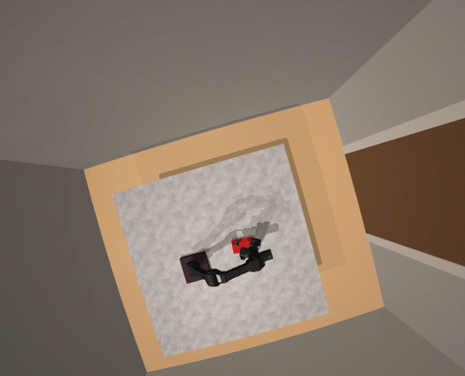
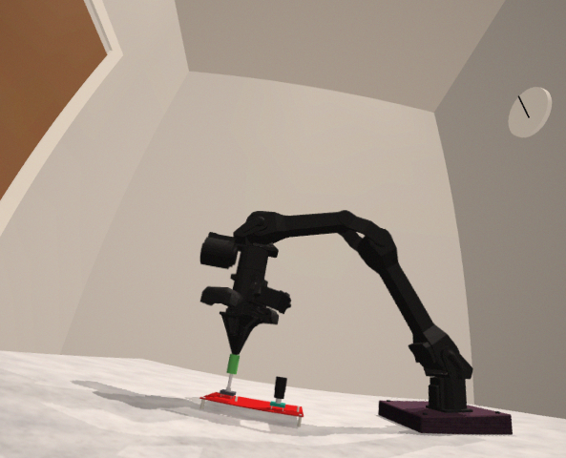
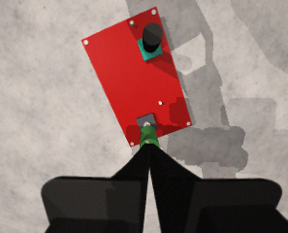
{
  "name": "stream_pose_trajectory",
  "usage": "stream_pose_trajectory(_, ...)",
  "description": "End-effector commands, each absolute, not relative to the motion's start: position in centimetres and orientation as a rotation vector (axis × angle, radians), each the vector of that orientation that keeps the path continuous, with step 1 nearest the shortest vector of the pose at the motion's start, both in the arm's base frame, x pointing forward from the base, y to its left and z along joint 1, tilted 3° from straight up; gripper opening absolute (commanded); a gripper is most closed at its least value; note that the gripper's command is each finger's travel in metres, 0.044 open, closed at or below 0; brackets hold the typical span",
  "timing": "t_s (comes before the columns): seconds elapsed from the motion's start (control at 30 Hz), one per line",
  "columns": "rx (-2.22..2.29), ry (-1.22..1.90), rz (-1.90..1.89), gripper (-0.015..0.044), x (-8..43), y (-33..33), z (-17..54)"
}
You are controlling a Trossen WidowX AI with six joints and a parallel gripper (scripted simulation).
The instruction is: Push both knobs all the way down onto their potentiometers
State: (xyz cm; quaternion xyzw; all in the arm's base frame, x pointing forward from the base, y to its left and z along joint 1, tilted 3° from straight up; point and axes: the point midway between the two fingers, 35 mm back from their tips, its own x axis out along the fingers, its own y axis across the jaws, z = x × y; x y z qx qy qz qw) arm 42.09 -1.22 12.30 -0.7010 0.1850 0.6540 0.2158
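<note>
The red circuit board (image 1: 238,247) (image 2: 253,403) (image 3: 114,78) stands on short legs. A green knob (image 2: 232,364) (image 3: 148,136) sits high on a long bare shaft above its grey potentiometer (image 2: 227,392) (image 3: 145,119). A black knob (image 2: 280,387) (image 3: 152,36) stands over the teal potentiometer (image 2: 277,405) (image 3: 150,54), with a short piece of light shaft showing between them. My gripper (image 2: 235,352) (image 3: 148,148) is shut and empty, pointing down. Its tips are right at the top of the green knob; whether they press on it I cannot tell.
The arm's dark base block (image 1: 194,267) (image 2: 450,420) stands on the white speckled table top (image 1: 208,316), on the black knob's side of the board. Arm shadows fall across the board and table.
</note>
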Motion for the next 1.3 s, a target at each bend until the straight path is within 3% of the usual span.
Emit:
stream_pose_trajectory(0.0,-1.946,0.505,1.813,0.0000,42.1,-1.2,12.3)
stream_pose_trajectory(1.27,-1.946,0.505,1.813,0.0000,42.3,-1.1,10.4)
